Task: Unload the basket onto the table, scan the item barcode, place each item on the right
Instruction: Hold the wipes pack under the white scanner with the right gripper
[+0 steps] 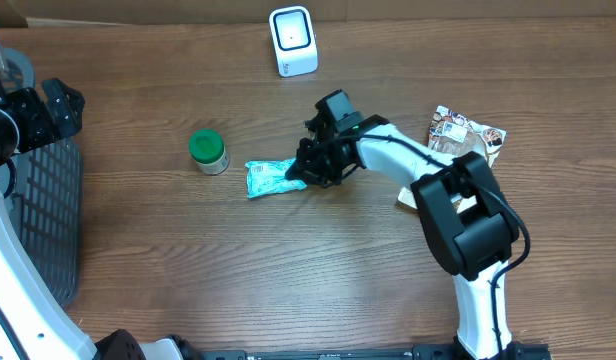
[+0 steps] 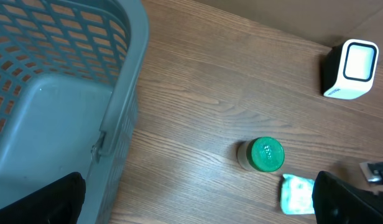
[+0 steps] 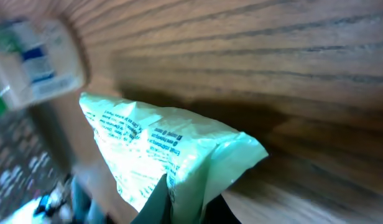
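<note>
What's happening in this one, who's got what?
The right gripper is shut on the right end of the packet, which appears to lie on the table beside the jar. The packet is not yet at the scanner by the table's far edge. The left gripper hangs open by the basket, holding nothing. A snack bag lies at the right.
</note>
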`<state>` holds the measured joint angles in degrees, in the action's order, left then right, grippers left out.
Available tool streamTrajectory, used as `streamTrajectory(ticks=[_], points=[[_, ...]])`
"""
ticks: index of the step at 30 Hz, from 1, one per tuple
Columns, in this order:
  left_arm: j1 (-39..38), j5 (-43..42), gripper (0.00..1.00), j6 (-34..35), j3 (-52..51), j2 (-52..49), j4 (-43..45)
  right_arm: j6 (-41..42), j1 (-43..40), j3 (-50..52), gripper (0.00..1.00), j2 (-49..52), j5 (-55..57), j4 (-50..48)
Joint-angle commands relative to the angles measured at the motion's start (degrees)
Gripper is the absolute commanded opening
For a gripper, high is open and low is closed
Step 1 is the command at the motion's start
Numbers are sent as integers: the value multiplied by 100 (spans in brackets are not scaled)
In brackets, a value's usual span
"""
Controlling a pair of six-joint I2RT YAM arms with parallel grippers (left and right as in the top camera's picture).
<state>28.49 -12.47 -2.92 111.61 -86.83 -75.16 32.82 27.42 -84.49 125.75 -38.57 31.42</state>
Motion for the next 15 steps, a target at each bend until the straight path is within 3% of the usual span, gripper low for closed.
streamTrajectory(ticks=[1,6,15], points=[[-39,-66,99,76,17,-7,17,-1231,-525,39,4,-509,-1316,138],[-39,-66,100,76,17,-7,15,-1864,-1137,39,4,-1668,-1434,651],[-39,-66,100,76,17,-7,17,-1963,-1582,42,4,-3390,-619,1207]])
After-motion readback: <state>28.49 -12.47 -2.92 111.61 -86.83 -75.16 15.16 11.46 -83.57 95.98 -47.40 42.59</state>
